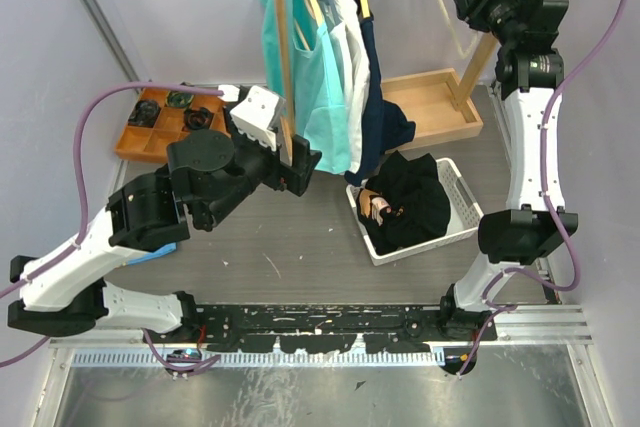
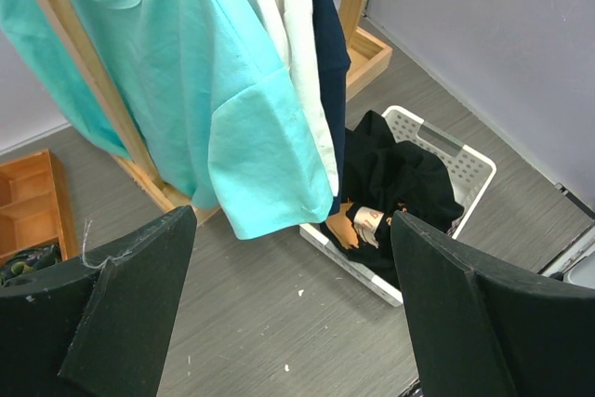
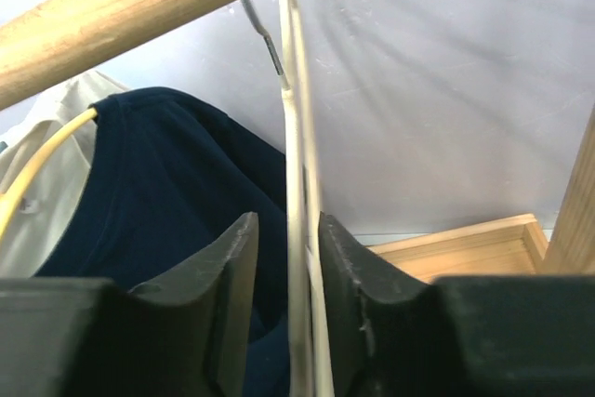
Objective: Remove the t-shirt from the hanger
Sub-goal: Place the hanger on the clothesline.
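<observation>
Grey tabletop [image 1: 300, 247], lilac walls around.

Left gripper [image 2: 293, 220]: raised, just in front of the wooden rack [image 1: 285, 47], fingers [image 2: 130, 304] spread wide, holding nothing.

White basket [image 1: 460, 187] right of centre holds a crumpled black garment [image 1: 410, 202]. Orange tray [image 1: 135, 142] is at the far left.

On the rack hang a teal t-shirt [image 2: 214, 90], a white t-shirt [image 2: 288, 44] and a navy t-shirt [image 3: 167, 183], the navy one on a yellow hanger [image 3: 37, 169].

Right gripper [image 3: 288, 222]: raised to the rail [image 3: 139, 6]. Its fingers stand narrowly apart either side of a bare pale hanger [image 3: 297, 137] hooked on the rail. A gap shows on one side, so it is not clamped.
</observation>
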`<state>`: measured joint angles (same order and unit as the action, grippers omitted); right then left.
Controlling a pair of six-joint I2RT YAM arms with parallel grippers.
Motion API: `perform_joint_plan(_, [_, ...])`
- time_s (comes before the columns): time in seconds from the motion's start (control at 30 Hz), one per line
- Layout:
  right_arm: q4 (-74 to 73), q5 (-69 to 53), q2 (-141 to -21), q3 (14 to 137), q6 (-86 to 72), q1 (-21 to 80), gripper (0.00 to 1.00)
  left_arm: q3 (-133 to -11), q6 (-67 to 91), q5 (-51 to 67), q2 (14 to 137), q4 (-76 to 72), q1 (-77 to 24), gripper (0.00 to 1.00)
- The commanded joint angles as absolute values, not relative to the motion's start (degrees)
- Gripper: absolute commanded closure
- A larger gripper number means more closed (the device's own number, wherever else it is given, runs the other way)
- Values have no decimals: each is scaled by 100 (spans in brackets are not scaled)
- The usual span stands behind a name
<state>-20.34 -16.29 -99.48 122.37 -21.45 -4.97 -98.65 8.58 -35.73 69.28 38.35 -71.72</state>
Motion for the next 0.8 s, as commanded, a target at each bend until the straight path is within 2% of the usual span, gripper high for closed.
perform_joint_plan(0.0, [-1625,-1338,-9547,12152,-2001,-472,54,-10059,786,-3653,6930,3704,-7157,7])
perform_joint_plan(0.13, [-1616,-1206,-9195,11964,-1862,-472,44,-10055,799,-3658,6901,3734,-7154,7])
perform_joint_plan(0.5, [-1621,-1180,-8081,11377,-1802,-341,44,-10091,806,-3801,6759,3897,-7162,9])
perform_joint_plan(0.63, [-1772,-1239,-7977,11431,-1694,218,45,-10134,793,-3892,6725,3894,-7156,8])
perform_joint_plan(0.77, [-2054,-1004,-8074,11574,-1469,1167,46,-10123,750,-3879,6702,3830,-7159,2])
